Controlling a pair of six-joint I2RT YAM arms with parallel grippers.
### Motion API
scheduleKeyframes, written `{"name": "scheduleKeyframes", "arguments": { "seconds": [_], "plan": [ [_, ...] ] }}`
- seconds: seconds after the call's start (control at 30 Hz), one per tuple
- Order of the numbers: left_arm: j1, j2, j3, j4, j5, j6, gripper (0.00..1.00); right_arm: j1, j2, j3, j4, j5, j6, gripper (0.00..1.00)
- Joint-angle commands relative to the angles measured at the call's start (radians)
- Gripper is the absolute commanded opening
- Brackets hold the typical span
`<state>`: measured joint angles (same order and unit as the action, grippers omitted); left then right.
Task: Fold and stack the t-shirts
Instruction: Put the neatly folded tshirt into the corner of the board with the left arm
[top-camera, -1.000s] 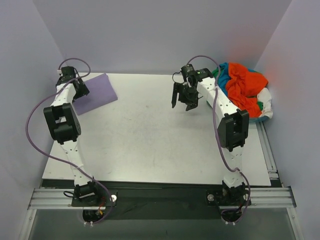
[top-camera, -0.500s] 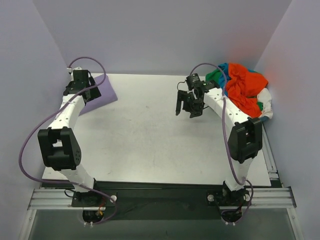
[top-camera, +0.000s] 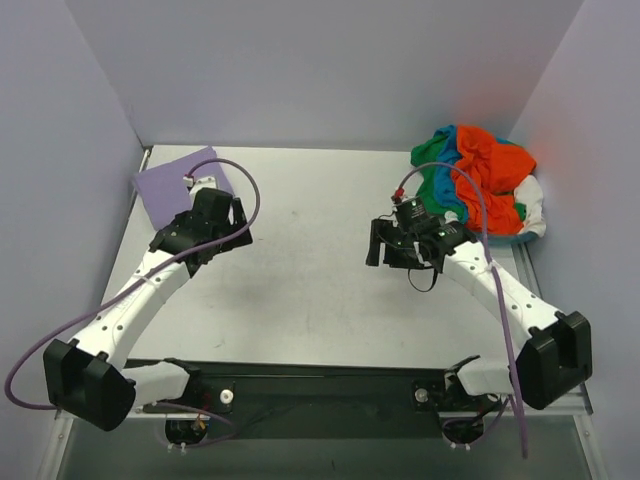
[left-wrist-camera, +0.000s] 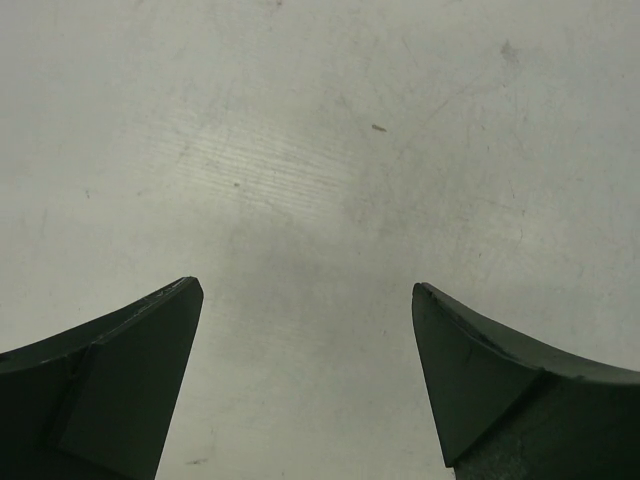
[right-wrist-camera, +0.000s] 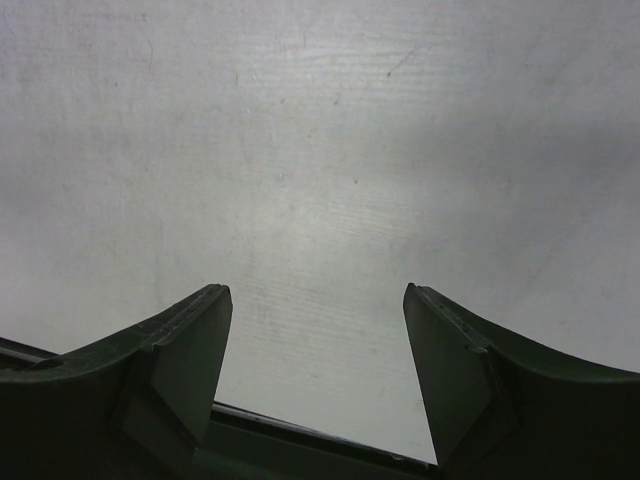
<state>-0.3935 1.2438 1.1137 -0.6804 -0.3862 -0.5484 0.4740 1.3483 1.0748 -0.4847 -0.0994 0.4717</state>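
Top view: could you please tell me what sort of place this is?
Probably a robot test cell: a white table boxed in by plain panels, a left arm and right arm at its edge, and a heap of shirts.

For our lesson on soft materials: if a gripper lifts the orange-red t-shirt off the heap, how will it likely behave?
The orange-red t-shirt lies crumpled in deep folds, so it would probably hang limp rather than hold its shape. It sprawls over the green shirt and the white shirt, so lifting it may drag them along.
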Motion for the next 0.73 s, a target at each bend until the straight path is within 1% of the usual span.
{"name": "scheduleKeyframes", "arguments": {
  "seconds": [0.0,0.2,0.27,0.33,0.47,0.57,0.67,0.7],
  "plan": [
    [-0.071,-0.107,-0.041,-0.102,-0.068,-0.094,0.97,0.017,-0.129,-0.104,0.04,0.049,0.011,0.71],
    [-0.149,-0.246,-0.109,-0.195,-0.063,-0.206,0.97,0.031,-0.288,-0.249,0.038,0.058,0.011,0.7],
    [-0.172,-0.279,-0.141,-0.203,-0.057,-0.235,0.97,0.031,-0.345,-0.274,0.037,0.059,0.013,0.71],
    [-0.174,-0.32,-0.176,-0.191,-0.022,-0.246,0.97,0.029,-0.38,-0.306,0.035,0.061,0.013,0.71],
    [-0.174,-0.349,-0.192,-0.189,0.02,-0.248,0.97,0.029,-0.455,-0.337,0.023,0.056,-0.011,0.71],
    [-0.176,-0.346,-0.177,-0.206,0.03,-0.225,0.97,0.026,-0.474,-0.329,0.0,0.067,-0.036,0.71],
    [-0.176,-0.34,-0.157,-0.225,0.001,-0.217,0.97,0.025,-0.489,-0.314,-0.018,0.09,-0.045,0.71],
    [-0.176,-0.334,-0.14,-0.243,-0.034,-0.222,0.97,0.026,-0.492,-0.312,-0.018,0.096,-0.045,0.71]
  ]
}}
